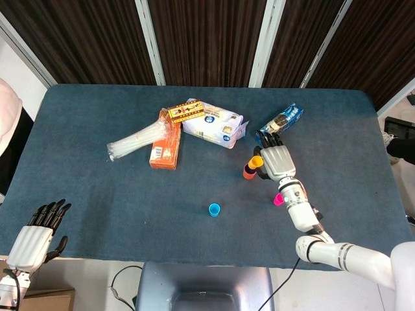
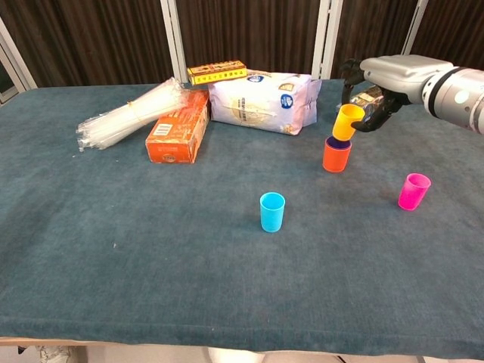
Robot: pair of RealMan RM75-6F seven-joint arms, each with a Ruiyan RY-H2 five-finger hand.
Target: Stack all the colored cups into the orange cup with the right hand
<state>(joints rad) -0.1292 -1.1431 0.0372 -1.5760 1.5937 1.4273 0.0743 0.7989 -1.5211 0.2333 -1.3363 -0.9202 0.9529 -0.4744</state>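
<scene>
Yellow cup (image 2: 349, 121) gripped by right robot hand (image 2: 378, 76), tilted over orange cup (image 2: 336, 155) rim.

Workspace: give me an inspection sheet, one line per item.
Surface: blue table.
Job's things: yellow cup entering orange cup; blue cup and pink cup standing apart.
Clutter: orange box, white bag, plastic sleeve, blue packet.
Hands: right hand holds the yellow cup; left hand over the table's front left corner, empty.
Cables: black cable below the table.
Surroundings: dark curtains.
</scene>
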